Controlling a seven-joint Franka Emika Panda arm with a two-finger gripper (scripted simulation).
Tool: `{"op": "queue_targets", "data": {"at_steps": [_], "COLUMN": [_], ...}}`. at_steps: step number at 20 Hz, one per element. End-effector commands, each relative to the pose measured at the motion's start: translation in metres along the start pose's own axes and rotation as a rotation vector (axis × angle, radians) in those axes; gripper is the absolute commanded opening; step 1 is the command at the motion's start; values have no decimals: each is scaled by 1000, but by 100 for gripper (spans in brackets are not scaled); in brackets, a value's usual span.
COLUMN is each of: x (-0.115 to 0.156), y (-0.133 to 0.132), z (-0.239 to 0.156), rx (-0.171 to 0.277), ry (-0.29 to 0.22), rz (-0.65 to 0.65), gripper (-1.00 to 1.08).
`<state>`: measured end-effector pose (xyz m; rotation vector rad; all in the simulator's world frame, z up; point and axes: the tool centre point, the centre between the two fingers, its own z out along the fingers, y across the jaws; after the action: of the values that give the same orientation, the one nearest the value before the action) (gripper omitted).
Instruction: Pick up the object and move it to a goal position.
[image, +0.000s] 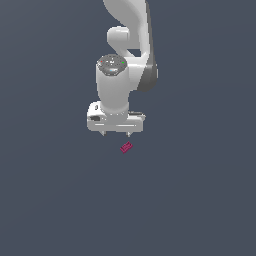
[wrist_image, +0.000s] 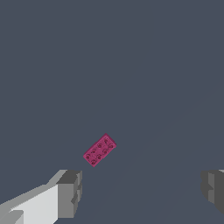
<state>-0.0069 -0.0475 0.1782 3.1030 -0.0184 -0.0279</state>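
Note:
The object is a tiny flat magenta-pink block lying on the dark grey floor, turned at an angle. In the wrist view the object shows rows of small round studs on top. My gripper hangs just above and slightly behind it in the exterior view, with its two short fingertips spread wide. In the wrist view my gripper is open, with one grey finger pad near the block and the other finger pad far off at the frame's edge. Nothing sits between them.
The white arm rises behind the gripper to the top of the exterior view. A plain dark grey floor fills the surroundings.

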Motion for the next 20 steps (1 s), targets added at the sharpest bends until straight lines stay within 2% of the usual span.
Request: {"op": "queue_targets", "data": {"at_steps": [1, 13, 20], "x": [0, 0, 0], "y": [0, 4, 2], "z": [0, -6, -1], "rx": [0, 1, 3], "ry": [0, -1, 0], "rz": [0, -46, -19], "gripper": [100, 100, 100]}}
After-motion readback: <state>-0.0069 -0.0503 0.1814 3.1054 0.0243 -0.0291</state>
